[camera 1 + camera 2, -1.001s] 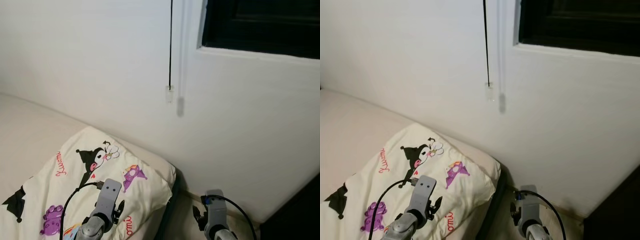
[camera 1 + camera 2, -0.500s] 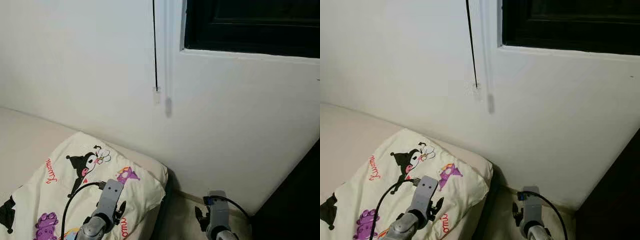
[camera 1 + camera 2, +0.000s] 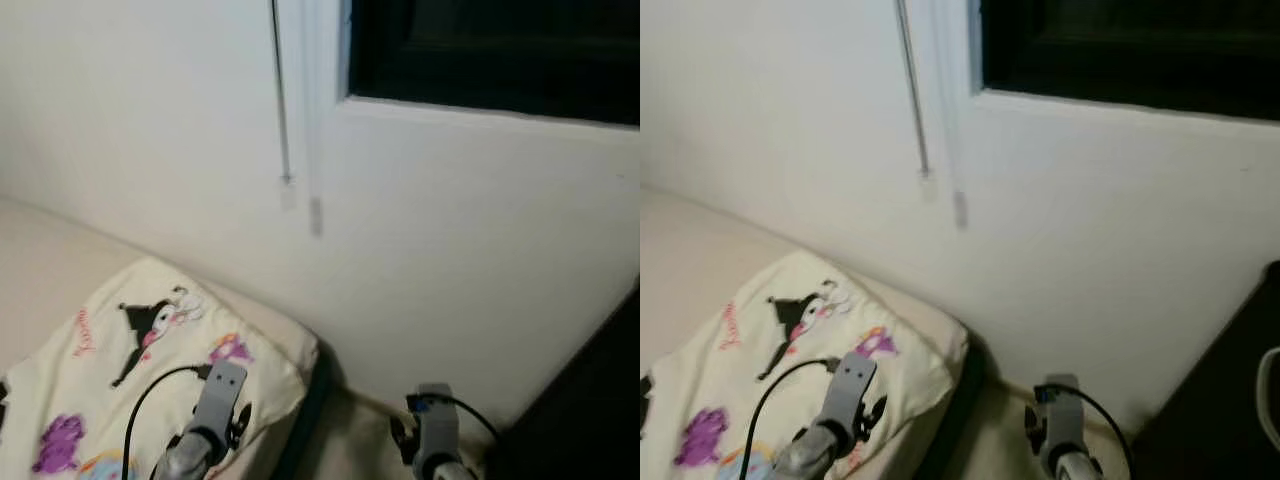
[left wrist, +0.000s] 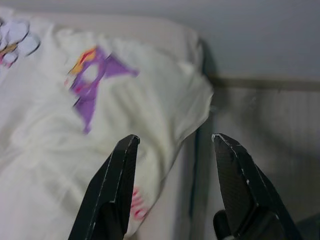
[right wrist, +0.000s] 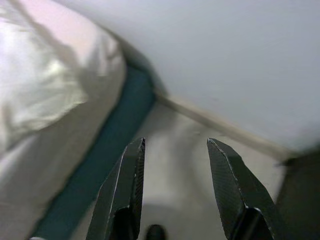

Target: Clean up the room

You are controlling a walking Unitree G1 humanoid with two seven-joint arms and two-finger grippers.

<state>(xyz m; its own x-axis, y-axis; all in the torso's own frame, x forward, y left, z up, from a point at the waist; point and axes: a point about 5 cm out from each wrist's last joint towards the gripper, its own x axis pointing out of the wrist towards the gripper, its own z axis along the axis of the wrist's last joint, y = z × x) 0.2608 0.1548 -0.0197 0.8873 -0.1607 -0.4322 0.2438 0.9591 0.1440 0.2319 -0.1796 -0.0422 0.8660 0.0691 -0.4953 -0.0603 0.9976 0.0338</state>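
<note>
A cream pillow [image 3: 140, 350] printed with cartoon figures lies on the bed at the lower left, its corner reaching toward the wall. My left gripper [image 4: 172, 142] hangs open above that corner [image 4: 150, 100], nothing between its fingers. My left arm [image 3: 205, 430] rises from the bottom edge over the pillow. My right gripper [image 5: 175, 145] is open too, over the pale floor [image 5: 180, 150] beside the bed's teal edge [image 5: 107, 150]. My right arm [image 3: 432, 435] shows at the bottom right of centre.
A white wall [image 3: 450, 240] stands close ahead with a dark window [image 3: 500, 50] at the upper right. A thin blind cord [image 3: 280, 100] hangs down the wall. Dark furniture [image 3: 600, 400] fills the lower right corner. A narrow strip of floor runs between bed and dark furniture.
The whole picture has slid left and blurred, so the camera has turned right. The pillow sits further left and the dark furniture shows more. Both arms keep their pose.
</note>
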